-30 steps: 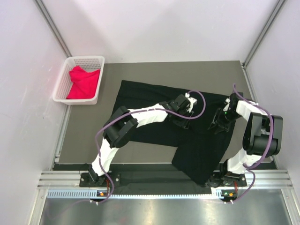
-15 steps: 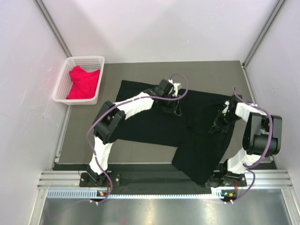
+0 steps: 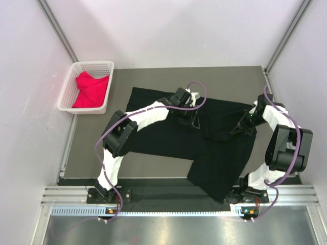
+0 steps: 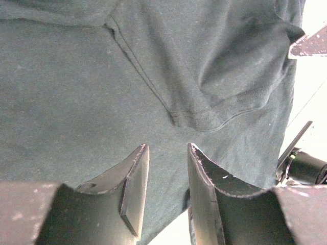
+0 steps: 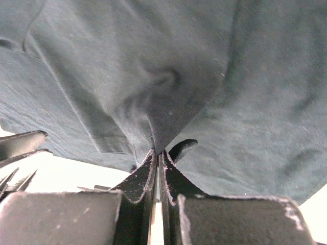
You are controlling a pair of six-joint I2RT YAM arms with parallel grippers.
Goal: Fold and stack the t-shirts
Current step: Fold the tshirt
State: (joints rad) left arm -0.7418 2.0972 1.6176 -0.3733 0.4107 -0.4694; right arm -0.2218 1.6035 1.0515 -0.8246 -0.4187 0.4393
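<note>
At the far left, a white basket (image 3: pixel 69 87) holds the crumpled red-pink t-shirt (image 3: pixel 92 91). The black t-shirt (image 3: pixel 168 140) lies spread across the middle of the tabletop (image 3: pixel 153 76). Its near right corner reaches past the near edge. The left claw (image 4: pixel 166 153) hovers released over its far middle. The right claw (image 5: pixel 157 153) is clenched on a pinched-up fold at its right side.

The spread t-shirt (image 3: pixel 163 139) lies across the table (image 3: pixel 230 81), the bundled t-shirt (image 3: pixel 91 91) in the basket (image 3: pixel 94 65) at its far-left corner.
</note>
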